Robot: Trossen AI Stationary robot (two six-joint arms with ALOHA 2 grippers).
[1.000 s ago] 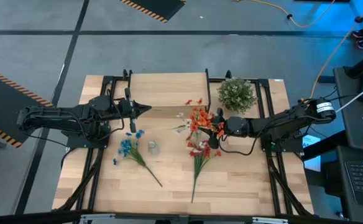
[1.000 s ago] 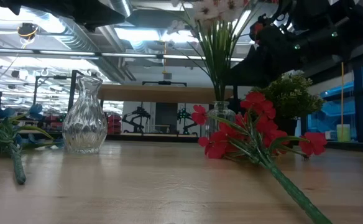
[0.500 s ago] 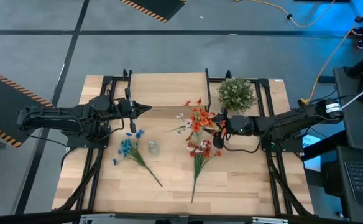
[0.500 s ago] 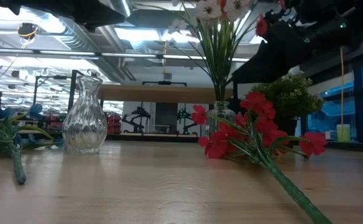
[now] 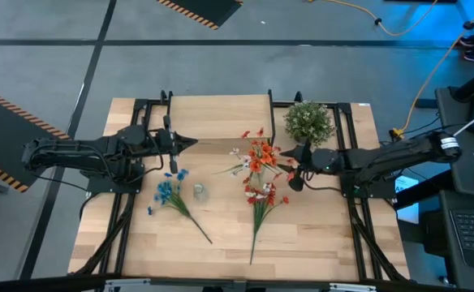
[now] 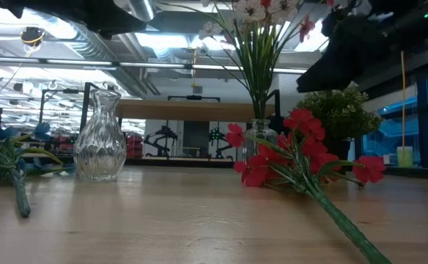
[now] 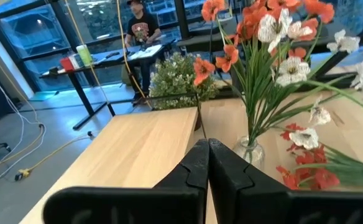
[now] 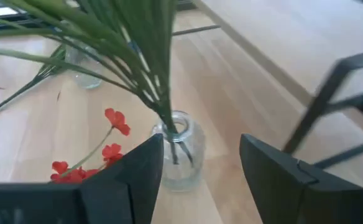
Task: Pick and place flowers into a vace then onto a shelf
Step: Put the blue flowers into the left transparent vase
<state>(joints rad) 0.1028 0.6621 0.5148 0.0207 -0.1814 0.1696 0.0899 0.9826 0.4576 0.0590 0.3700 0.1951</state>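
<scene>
My right jaws hang released just to the right of one small vase holding two sprigs; my left jaws stay clenched empty. Red sprig and blue sprig lie on the desk.

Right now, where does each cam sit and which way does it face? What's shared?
High: overhead, straight down on the table; both arms show.
Low: tabletop height, level across; empty vase, red sprig; dark arm parts overhead.
Left wrist: over the shelf, facing the filled vase; left pincer shut.
Right wrist: looking down on the filled vase; right pincer open.
Shared: all four views show the filled vase.
</scene>
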